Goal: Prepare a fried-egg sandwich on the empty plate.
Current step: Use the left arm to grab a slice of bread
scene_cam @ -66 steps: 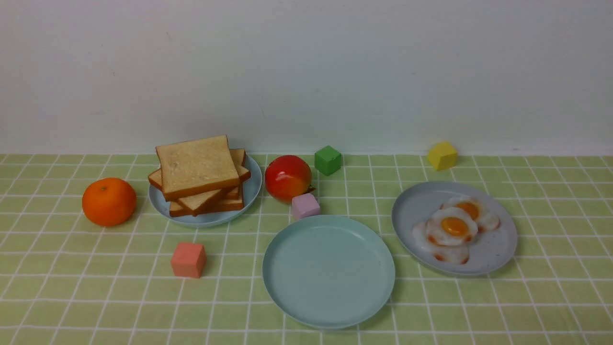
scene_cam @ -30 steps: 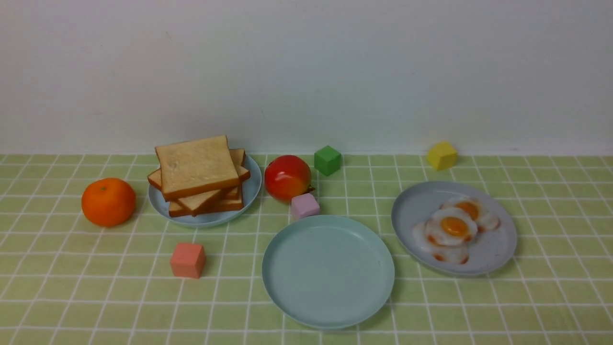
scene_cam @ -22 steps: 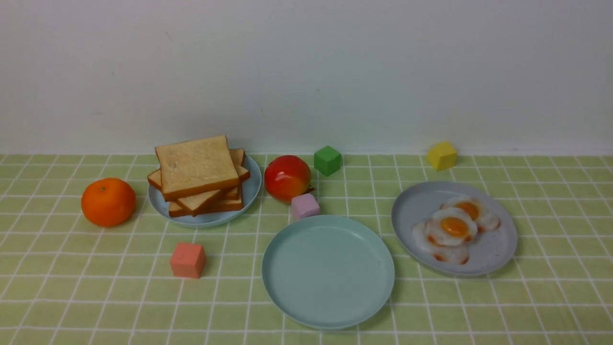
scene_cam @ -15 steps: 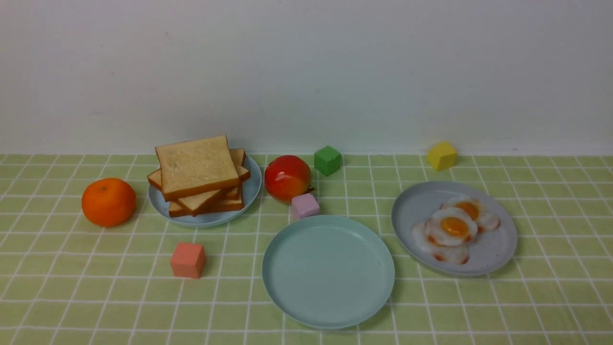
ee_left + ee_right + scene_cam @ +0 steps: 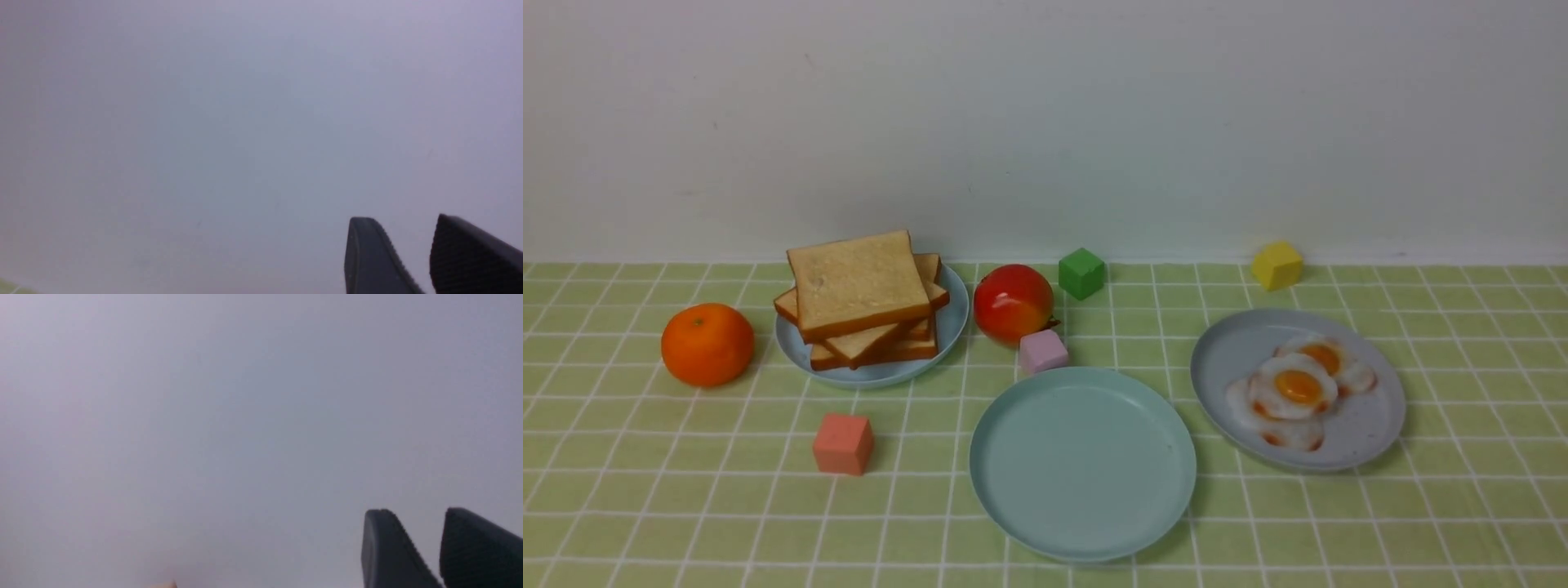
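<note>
In the front view, the empty plate (image 5: 1083, 462) is set near the front of the cloth (image 5: 645, 490), its face bare. A lilac cube (image 5: 1043, 350) is placed just beside its far rim, with an apple (image 5: 1014, 302) right behind that. The toast (image 5: 862, 298) is piled on a blue plate (image 5: 952, 331) to the plate's far left. The eggs (image 5: 1294, 388) lie on a grey plate (image 5: 1372, 429) just to its right, the two rims close but apart. Open cloth is left to the plate's left, broken only by a pink cube (image 5: 843, 443).

In the left wrist view, the left gripper (image 5: 403, 219) is seen with its fingers apart and nothing between them, against a bare wall (image 5: 204, 122).

In the right wrist view, the right gripper (image 5: 416, 510) is likewise parted and unloaded.
</note>
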